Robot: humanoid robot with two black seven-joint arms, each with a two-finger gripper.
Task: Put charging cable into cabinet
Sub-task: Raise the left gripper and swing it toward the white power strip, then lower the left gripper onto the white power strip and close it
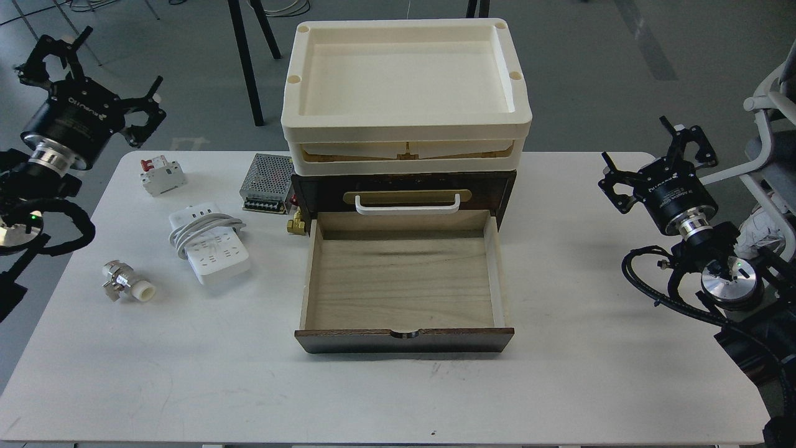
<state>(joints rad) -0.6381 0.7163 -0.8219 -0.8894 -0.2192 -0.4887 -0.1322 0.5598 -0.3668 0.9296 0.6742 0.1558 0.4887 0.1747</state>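
Observation:
The charging cable [210,244], a flat white power strip with its cord wrapped round its middle, lies on the white table [398,392] left of the cabinet. The dark brown cabinet [323,190] stands at the table's back centre. Its light wood drawer [403,277] is pulled out and empty. A white handle [407,205] sits above the drawer and a cream tray [404,74] sits on top. My left gripper [96,78] is open and empty, off the table's back left corner, far from the cable. My right gripper [647,154] is open and empty above the table's right edge.
A small white circuit breaker with a red switch [161,175] and a perforated metal power-supply box [267,183] lie behind the cable. A metal and white pipe fitting [127,283] lies to its front left. A brass part [295,224] sits by the cabinet's left side.

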